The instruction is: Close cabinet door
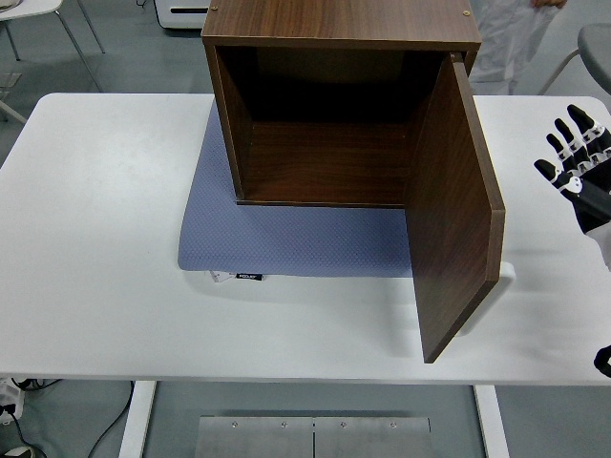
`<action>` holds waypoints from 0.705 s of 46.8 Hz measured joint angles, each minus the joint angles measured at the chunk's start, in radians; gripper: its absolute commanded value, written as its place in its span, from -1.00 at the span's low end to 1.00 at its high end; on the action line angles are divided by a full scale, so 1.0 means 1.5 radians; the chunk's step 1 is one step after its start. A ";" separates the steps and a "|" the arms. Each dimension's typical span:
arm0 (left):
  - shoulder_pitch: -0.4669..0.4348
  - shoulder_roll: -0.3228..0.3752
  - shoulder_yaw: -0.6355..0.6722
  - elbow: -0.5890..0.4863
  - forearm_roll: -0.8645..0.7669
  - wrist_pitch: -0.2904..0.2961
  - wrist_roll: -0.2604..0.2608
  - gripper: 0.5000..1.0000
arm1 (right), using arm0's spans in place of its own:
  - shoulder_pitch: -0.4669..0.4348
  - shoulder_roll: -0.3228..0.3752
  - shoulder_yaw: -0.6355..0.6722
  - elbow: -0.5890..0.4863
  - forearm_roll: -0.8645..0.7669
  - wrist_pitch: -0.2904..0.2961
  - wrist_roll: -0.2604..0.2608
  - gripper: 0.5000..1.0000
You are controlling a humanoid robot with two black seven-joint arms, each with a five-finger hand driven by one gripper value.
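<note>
Nearest the camera, the white surface (95,286) lay bare along its front edge. Just behind that, the cabinet door (453,210) stood wide open, hinged on the cabinet's right side and swung out toward the near edge, its free edge reaching closest to the front. A blue-grey mat (286,243) lay flat mid-surface, its front portion exposed, with a small label at its near left edge.

At the right edge, the right hand (573,157) hovered above the surface, fingers spread and holding nothing, well apart from the door. The left arm was out of view.

Further back, the dark wood cabinet (334,29) sat on the mat with its opening toward the camera; interior empty and shadowed. Beyond it, part of a person in white showed at top right.
</note>
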 measured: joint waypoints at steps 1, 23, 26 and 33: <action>0.000 0.000 0.000 0.000 0.000 0.000 0.000 1.00 | 0.000 0.000 0.000 0.000 0.000 0.000 0.000 1.00; 0.001 0.000 0.000 0.000 -0.001 0.000 0.000 1.00 | 0.002 -0.012 0.001 -0.001 0.000 0.001 0.000 1.00; 0.004 0.000 0.000 0.000 -0.001 0.000 0.000 1.00 | 0.002 -0.013 0.001 -0.001 0.000 0.001 0.000 1.00; 0.004 0.000 0.000 0.000 -0.001 0.000 0.000 1.00 | 0.001 -0.013 0.001 -0.001 0.000 0.001 0.000 1.00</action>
